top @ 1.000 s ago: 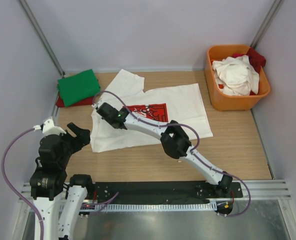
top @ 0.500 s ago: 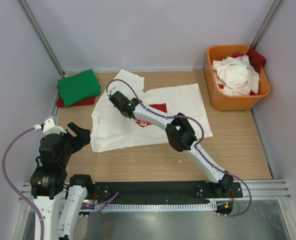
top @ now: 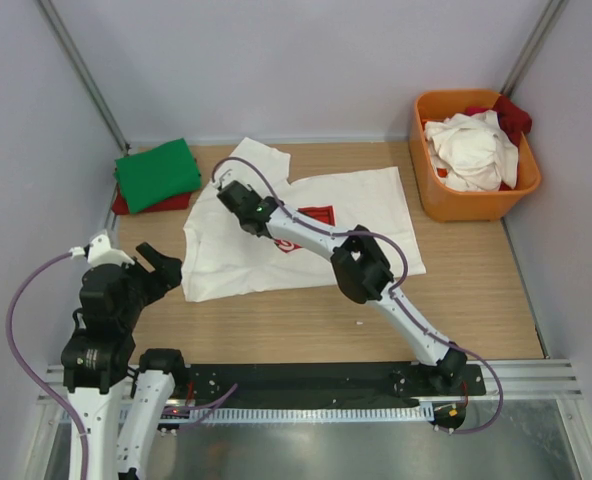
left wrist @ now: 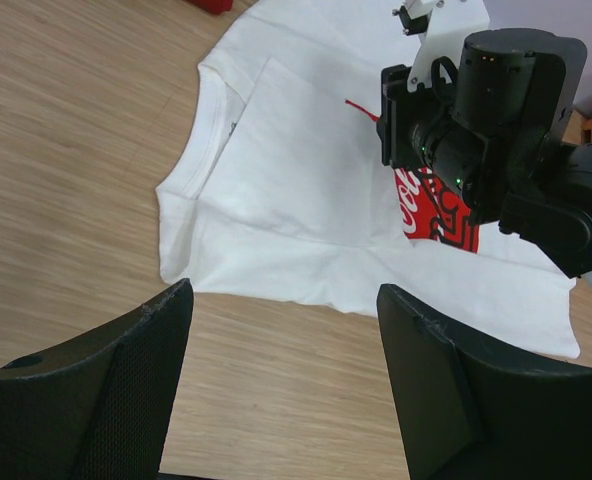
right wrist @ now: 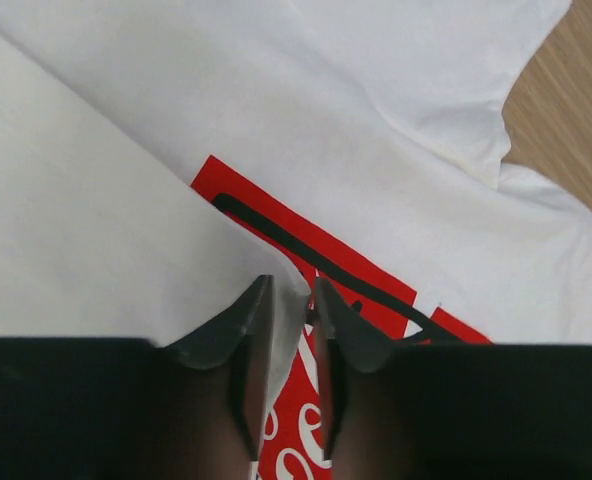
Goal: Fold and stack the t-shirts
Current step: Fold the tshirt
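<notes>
The white t-shirt (top: 366,215) with the red Coca-Cola print (top: 318,213) lies spread on the wooden table; its left part is folded over and hides part of the print. My right gripper (top: 232,194) is over the shirt's upper left. In the right wrist view it (right wrist: 291,290) is opening at the folded white cloth edge (right wrist: 126,250), above the print (right wrist: 376,290). My left gripper (top: 161,265) is open and empty, above bare wood beside the shirt's near left corner (left wrist: 276,180); its jaws (left wrist: 286,300) stand wide apart.
A folded green t-shirt (top: 156,172) lies on a folded red one (top: 136,204) at the far left. An orange tub (top: 476,203) at the far right holds crumpled white shirts (top: 471,150) and a red one (top: 513,115). Grey walls enclose the table.
My right gripper has moved away and to the right with the white cloth in it, folding the shirt's left part further over the print. In the last half second it hardly moved. The left arm stayed put.
</notes>
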